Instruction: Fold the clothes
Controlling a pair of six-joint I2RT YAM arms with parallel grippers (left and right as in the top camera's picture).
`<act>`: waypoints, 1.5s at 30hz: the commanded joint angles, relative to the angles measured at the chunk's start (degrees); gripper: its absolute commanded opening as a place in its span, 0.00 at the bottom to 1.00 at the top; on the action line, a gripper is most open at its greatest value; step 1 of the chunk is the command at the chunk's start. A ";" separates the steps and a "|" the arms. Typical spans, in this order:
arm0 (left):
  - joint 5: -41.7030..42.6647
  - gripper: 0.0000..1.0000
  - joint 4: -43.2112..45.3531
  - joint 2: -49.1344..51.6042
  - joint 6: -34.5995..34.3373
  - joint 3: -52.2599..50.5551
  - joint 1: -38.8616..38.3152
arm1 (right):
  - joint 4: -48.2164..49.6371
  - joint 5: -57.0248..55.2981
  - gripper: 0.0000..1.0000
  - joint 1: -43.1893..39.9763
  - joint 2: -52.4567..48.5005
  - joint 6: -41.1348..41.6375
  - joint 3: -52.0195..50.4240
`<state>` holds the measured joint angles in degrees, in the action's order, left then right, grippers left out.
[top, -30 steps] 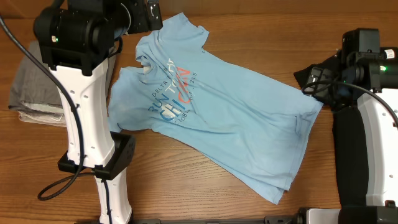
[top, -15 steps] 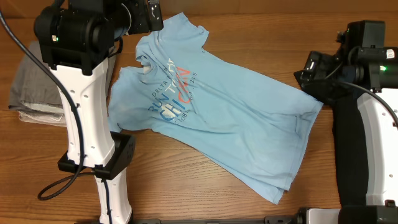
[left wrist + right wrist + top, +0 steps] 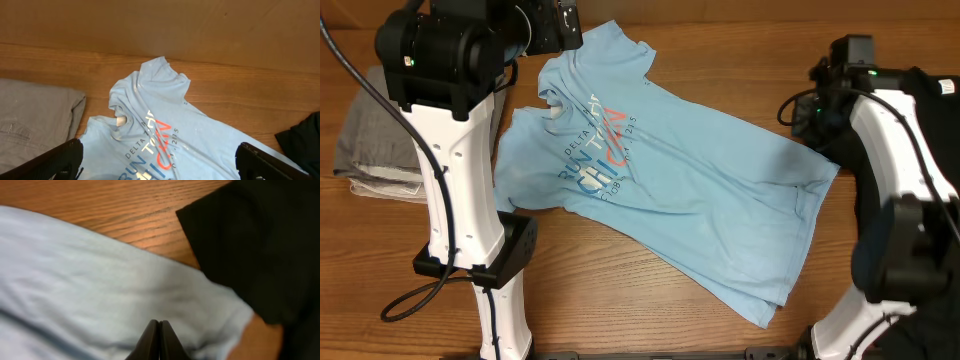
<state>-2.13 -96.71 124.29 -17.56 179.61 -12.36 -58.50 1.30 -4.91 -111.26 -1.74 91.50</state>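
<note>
The clothes are a light blue T-shirt (image 3: 700, 190) lying flat and slanted across the wooden table, collar at the upper left, hem at the lower right. Its white and coral lettering (image 3: 155, 145) shows in the left wrist view. My left gripper (image 3: 162, 167) hangs open above the chest, one finger on each side of the print, nothing between them. My right gripper (image 3: 160, 326) is shut, tips pressed together with no cloth between them, above the shirt's pale blue fabric (image 3: 100, 280) near its right hem corner. In the overhead view it sits at the shirt's upper right edge (image 3: 802, 112).
A folded grey garment (image 3: 370, 140) lies at the left table edge, beside the collar (image 3: 30, 115). A black cloth (image 3: 260, 245) lies just right of the shirt's hem corner (image 3: 302, 140). The left arm's white column (image 3: 460, 200) stands over the shirt's left side.
The right arm has swung down and left over the shirt's right hem corner, and its jaws have gone from open to shut. The left arm and the shirt have not moved.
</note>
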 commanded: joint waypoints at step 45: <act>0.66 1.00 -0.09 0.11 1.29 0.09 -0.04 | 15.63 -1.53 0.04 -19.78 -13.70 -5.49 -3.06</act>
<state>-2.13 -96.71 124.29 -17.56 179.61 -12.36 -43.94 12.05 -22.11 -124.22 -9.96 88.82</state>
